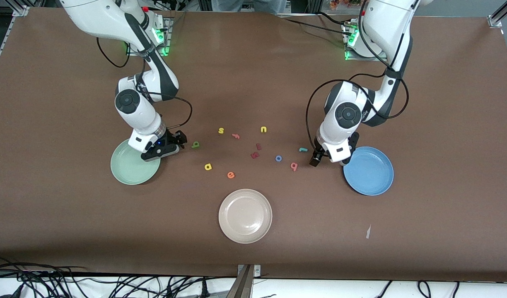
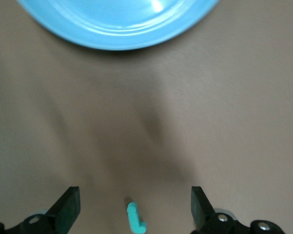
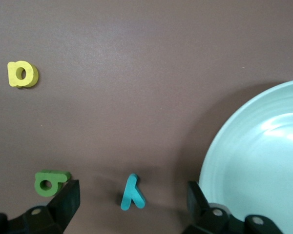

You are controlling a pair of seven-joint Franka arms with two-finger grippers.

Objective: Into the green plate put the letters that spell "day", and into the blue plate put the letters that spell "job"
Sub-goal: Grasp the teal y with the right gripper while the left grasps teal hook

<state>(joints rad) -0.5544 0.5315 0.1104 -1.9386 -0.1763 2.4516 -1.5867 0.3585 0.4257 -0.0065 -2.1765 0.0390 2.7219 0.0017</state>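
Right gripper (image 3: 129, 197): low over the table at the green plate's edge toward the middle of the table, fingers spread wide with nothing between them but the teal y on the tabletop.
Left gripper (image 2: 134, 207): low over the table beside the blue plate, fingers wide apart, the teal j on the tabletop between them.
Green plate (image 1: 127, 171): at the right arm's end, holding no letters.
Blue plate (image 1: 371, 174): at the left arm's end, holding no letters.
Teal y (image 3: 132, 193): on the table just beside the green plate.
Olive-green letter (image 1: 195, 144): near the right gripper.
Yellow stemmed letter (image 1: 208, 166): nearer the front camera than the olive one.
Teal j (image 1: 303, 149): beside the left gripper.
Blue o (image 1: 278, 158): mid-table.
Pinkish-red b (image 1: 294, 166): near the o.
Writing: no brand or label readable, only the loose letters.
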